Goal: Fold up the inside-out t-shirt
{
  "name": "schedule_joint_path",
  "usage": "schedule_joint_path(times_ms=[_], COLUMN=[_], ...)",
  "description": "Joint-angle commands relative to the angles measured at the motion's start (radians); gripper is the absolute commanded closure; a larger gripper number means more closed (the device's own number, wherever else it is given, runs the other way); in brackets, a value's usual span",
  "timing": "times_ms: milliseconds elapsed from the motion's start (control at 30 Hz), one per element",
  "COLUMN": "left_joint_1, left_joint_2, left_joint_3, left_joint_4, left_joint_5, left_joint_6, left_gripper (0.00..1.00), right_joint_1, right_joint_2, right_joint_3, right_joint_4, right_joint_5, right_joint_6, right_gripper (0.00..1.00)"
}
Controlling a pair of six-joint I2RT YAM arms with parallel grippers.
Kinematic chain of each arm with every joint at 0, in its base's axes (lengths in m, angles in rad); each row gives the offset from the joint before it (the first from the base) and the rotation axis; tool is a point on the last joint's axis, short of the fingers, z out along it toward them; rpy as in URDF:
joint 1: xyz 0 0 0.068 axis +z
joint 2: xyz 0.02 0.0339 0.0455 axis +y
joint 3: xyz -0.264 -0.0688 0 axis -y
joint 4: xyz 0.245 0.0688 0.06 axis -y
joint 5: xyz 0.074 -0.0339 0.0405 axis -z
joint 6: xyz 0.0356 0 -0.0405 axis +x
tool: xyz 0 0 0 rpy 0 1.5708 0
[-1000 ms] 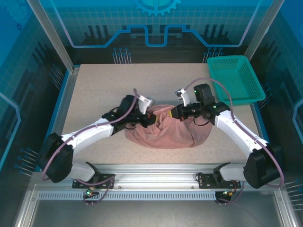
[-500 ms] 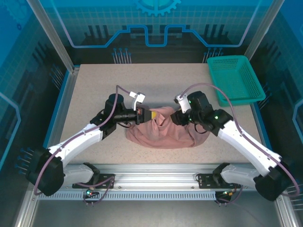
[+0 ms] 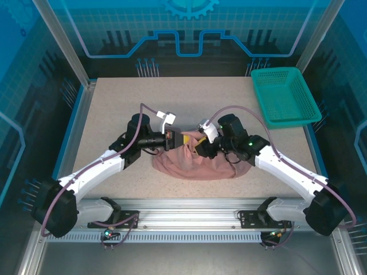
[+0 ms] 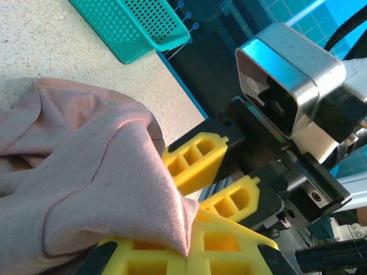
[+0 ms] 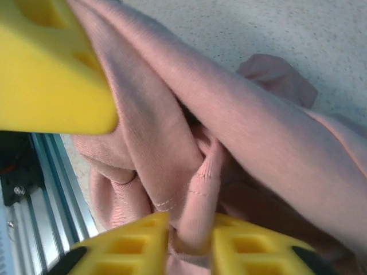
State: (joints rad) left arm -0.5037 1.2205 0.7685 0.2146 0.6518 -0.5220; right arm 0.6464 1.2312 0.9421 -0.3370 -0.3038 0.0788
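Top external view: the inside-out t-shirt [image 3: 195, 163] lies bunched on the table [image 3: 114, 109], front-centre, well apart from the teal basket [image 3: 285, 97]. My left gripper [image 3: 182, 139] and right gripper [image 3: 202, 146] meet at the shirt's far edge, nearly touching.

Left wrist view: my left fingers [image 4: 143, 255] are clamped on a thin corner of cloth.

Right wrist view: my right fingers [image 5: 129, 243] are pinched on a bunched fold carrying a stitched seam [image 5: 172, 201].

Hazards, as judged:
1. The left hold covers only a cloth tip. Tension may pull it free.
2. The right pinch may trap several layers. Spreading would then drag the bundle rather than open it.
3. The fingers stand close together. A slightly misaligned move risks collision.
4. I cannot tell which garment edges I hold. Wrong edges would give a crooked fold.
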Motion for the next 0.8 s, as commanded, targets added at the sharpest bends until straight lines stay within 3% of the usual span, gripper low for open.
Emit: schedule_joint_path(times_ms=[0, 67, 133, 200, 267, 400, 533, 633, 767], left_joint_1=[0.01, 0.013, 0.013, 0.013, 0.014, 0.013, 0.012, 0.011, -0.021], left_joint_2=[-0.035, -0.04, -0.039, -0.028, -0.029, -0.118, -0.233, -0.298, -0.333], left_joint_3=[-0.023, -0.027, -0.019, -0.011, -0.001, -0.021, -0.073, -0.099, -0.122], left_joint_4=[-0.019, -0.07, -0.172, -0.251, -0.295, -0.288, -0.222, -0.168, -0.122], left_joint_5=[-0.013, -0.082, -0.238, -0.373, -0.409, -0.401, -0.367, -0.355, -0.306], left_joint_6=[0.031, 0.058, 0.107, 0.162, 0.211, 0.234, 0.254, 0.247, 0.233], left_gripper=[1.0, 1.0, 1.0, 0.92, 0.77, 0.5, 0.32, 0.27, 0.3], right_joint_1=[-0.007, -0.009, -0.016, -0.018, -0.017, -0.031, -0.049, -0.074, -0.166], right_joint_2=[0.0, -0.026, -0.047, -0.04, -0.021, 0.019, 0.071, 0.082, 0.05], right_joint_3=[0.063, 0.091, 0.129, 0.183, 0.224, 0.276, 0.327, 0.35, 0.302], right_joint_4=[0.009, -0.042, -0.091, -0.131, -0.15, -0.152, -0.177, -0.189, -0.072], right_joint_5=[-0.054, -0.065, -0.122, -0.218, -0.263, -0.295, -0.377, -0.38, -0.436], right_joint_6=[-0.024, -0.042, -0.049, -0.043, -0.023, 0.029, 0.052, 0.075, 0.222], right_gripper=[0.98, 1.0, 1.0, 1.0, 1.0, 1.0, 1.0, 1.0, 1.0])
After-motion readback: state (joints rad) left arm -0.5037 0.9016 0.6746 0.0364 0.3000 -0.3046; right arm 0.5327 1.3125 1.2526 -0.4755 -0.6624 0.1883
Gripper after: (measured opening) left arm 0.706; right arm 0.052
